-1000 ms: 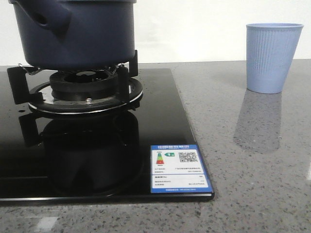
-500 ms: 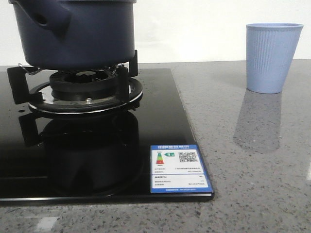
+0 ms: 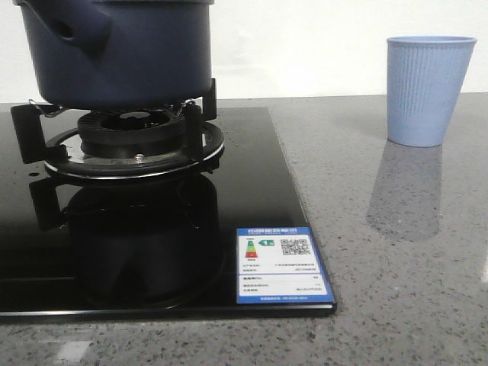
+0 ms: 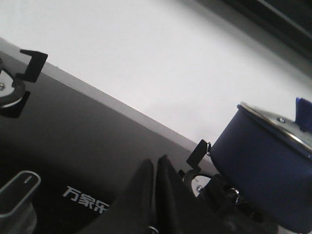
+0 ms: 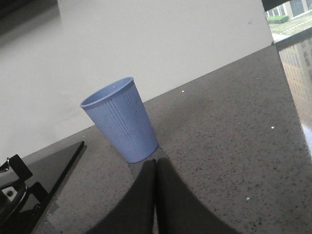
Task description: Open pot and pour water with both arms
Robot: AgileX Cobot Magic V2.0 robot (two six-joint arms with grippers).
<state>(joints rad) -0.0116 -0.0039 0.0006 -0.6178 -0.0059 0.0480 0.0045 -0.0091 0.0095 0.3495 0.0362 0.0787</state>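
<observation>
The dark navy pot [image 3: 122, 53] stands on the burner grate [image 3: 130, 141] of the black glass stove at the back left, its side handle [image 3: 72, 30] pointing toward the camera. The left wrist view shows the pot [image 4: 263, 170] with a lid on it, silver-rimmed. My left gripper [image 4: 155, 162] is shut and empty, hovering over the stove glass short of the pot. The light blue ribbed cup [image 3: 427, 90] stands upright on the grey counter at the right. My right gripper [image 5: 156, 162] is shut and empty, just in front of the cup [image 5: 122, 119]. Neither arm shows in the front view.
The stove glass [image 3: 252, 191] carries a blue energy label [image 3: 280, 264] near its front right corner. A stove knob [image 4: 17, 195] and a second burner grate [image 4: 22, 73] show in the left wrist view. Grey speckled counter [image 3: 396, 267] surrounds the cup; a white wall stands behind.
</observation>
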